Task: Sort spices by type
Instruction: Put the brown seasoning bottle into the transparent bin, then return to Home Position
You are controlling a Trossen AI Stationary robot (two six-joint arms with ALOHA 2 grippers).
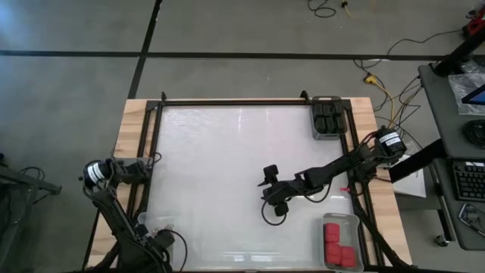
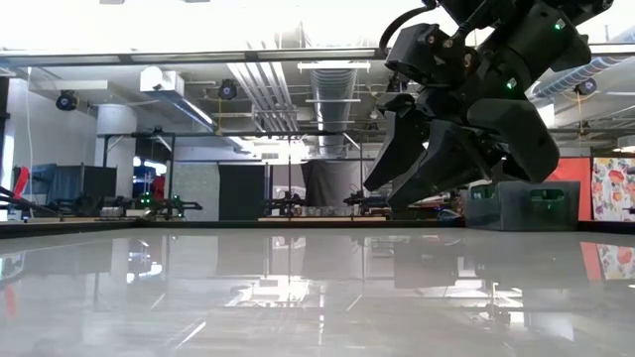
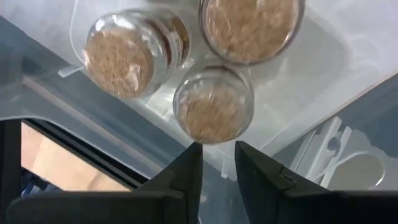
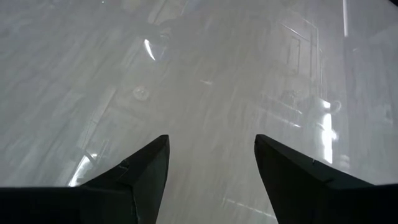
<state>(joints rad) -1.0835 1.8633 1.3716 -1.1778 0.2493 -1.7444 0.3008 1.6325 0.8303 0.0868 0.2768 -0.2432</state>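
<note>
Left tool (image 3: 217,168) — together, empty | bin (image 3: 323,68) cut off | right tool (image 4: 211,162) — apart

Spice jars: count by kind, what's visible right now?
Red-topped jars, in the near-right bin: 3
Black jars, in the far-right bin: 4
Round tan-filled jars, in the bin below the left gripper: 3
Total: 10

The high view looks straight down on the whole bench (image 1: 227,174) from far up. The low view sits at bench-top height, looking level toward the room, the right tool (image 2: 417,164) close before it. Each wrist view looks forward past its own tool, near the surface; the left tool (image 3: 217,165) faces tan jars (image 3: 212,111) up close.
</note>
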